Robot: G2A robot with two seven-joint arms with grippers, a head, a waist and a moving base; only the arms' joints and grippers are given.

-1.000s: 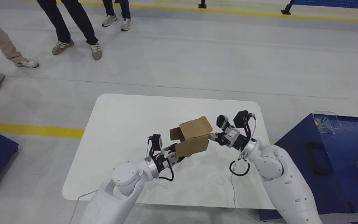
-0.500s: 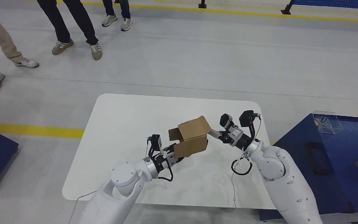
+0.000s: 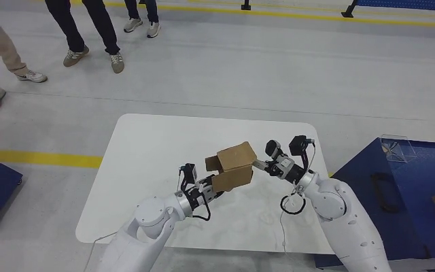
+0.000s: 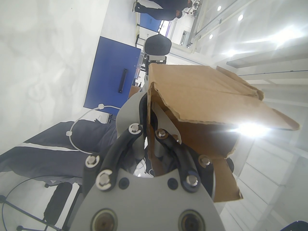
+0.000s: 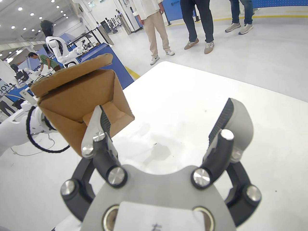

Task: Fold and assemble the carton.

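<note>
A brown cardboard carton (image 3: 232, 166) hangs above the white table (image 3: 149, 149), partly folded, with loose flaps at both ends. My left gripper (image 3: 209, 184) holds it from its lower left end. In the left wrist view the left gripper (image 4: 152, 116) is shut on a wall of the carton (image 4: 204, 102), one finger on each side of the cardboard edge. My right gripper (image 3: 270, 160) stands open at the carton's right end. In the right wrist view one of its fingers (image 5: 97, 121) sits at the open end of the carton (image 5: 77, 94), the other finger (image 5: 231, 118) well apart over the table.
A blue cabinet (image 3: 401, 197) stands close beyond the table's right edge. People's legs and shoes (image 3: 92, 41) are on the floor past the far side. The table top around the carton is bare white, with a cable loop (image 3: 293, 202) under the right arm.
The right gripper has barely moved and is still at the carton's end. The carton and the left gripper have hardly moved.
</note>
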